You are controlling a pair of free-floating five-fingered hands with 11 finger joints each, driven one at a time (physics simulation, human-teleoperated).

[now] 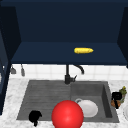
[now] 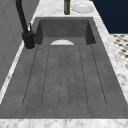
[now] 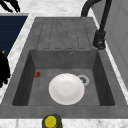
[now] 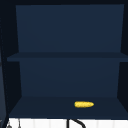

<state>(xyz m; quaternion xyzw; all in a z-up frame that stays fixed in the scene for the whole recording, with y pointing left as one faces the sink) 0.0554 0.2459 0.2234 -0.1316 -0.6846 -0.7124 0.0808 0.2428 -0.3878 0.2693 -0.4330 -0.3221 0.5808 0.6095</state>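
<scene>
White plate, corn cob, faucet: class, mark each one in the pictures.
white plate (image 3: 66,88), right side view, its centre.
corn cob (image 4: 84,104), upper view, mid-length.
faucet (image 2: 28,38), left side view, its base.

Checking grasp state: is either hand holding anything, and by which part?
Nothing is visibly held. The left hand hovers at the sink's front-left edge beside the red ball. The right hand is at the green bottle; contact cannot be told.

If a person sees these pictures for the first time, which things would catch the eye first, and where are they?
The big red ball draws the eye first, at the front edge of the sink in the front view. Next is the white plate lying in the basin, and the yellow corn cob on the bottom shelf of the dark blue cabinet above. The black left hand and right hand float at the sink's two ends.
</scene>
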